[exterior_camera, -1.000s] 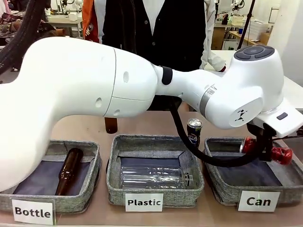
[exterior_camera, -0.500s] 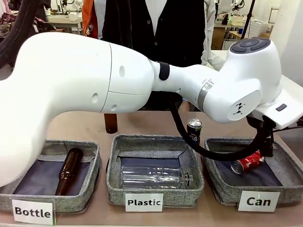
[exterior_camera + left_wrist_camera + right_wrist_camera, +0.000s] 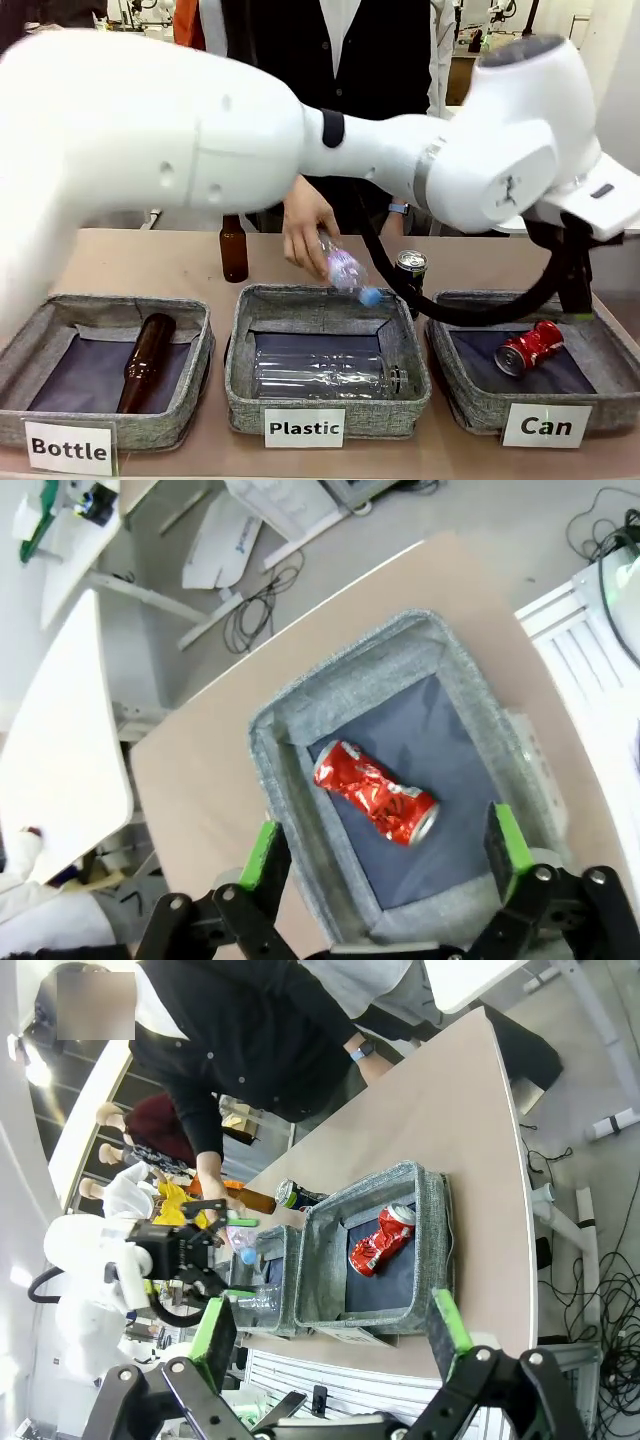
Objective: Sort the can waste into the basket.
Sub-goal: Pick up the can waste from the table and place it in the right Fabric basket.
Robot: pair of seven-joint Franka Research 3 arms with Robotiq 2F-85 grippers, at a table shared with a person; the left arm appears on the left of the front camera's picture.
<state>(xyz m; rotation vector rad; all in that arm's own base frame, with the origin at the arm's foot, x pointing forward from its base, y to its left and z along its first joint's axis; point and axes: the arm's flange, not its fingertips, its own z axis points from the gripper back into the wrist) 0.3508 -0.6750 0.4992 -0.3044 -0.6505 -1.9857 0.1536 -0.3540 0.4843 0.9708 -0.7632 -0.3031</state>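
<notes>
A crushed red can (image 3: pixel 530 347) lies on the dark lining of the grey "Can" basket (image 3: pixel 470 400). My left arm (image 3: pixel 520 150) reaches across above it. In the left wrist view my left gripper (image 3: pixel 385 845) hangs open over the red can (image 3: pixel 375 792) in the basket (image 3: pixel 275 735), with nothing between its fingers. A black-blue can (image 3: pixel 411 268) stands upright on the table behind the gap between the "Plastic" and "Can" baskets. My right gripper (image 3: pixel 332 1330) is open and empty, off to the side of the table, looking at the basket (image 3: pixel 400 1175), the red can (image 3: pixel 380 1240) and the black-blue can (image 3: pixel 290 1195).
A person's hand (image 3: pixel 305 225) holds a crumpled clear bottle (image 3: pixel 345 270) over the "Plastic" basket (image 3: pixel 240 400), which contains a clear bottle (image 3: pixel 325 375). A brown bottle (image 3: pixel 147 360) lies in the "Bottle" basket (image 3: pixel 195 400); another (image 3: pixel 234 250) stands behind.
My left gripper opened and the red can dropped from it into the "Can" basket. The arm then rose. A person's hand came in with a crumpled plastic bottle.
</notes>
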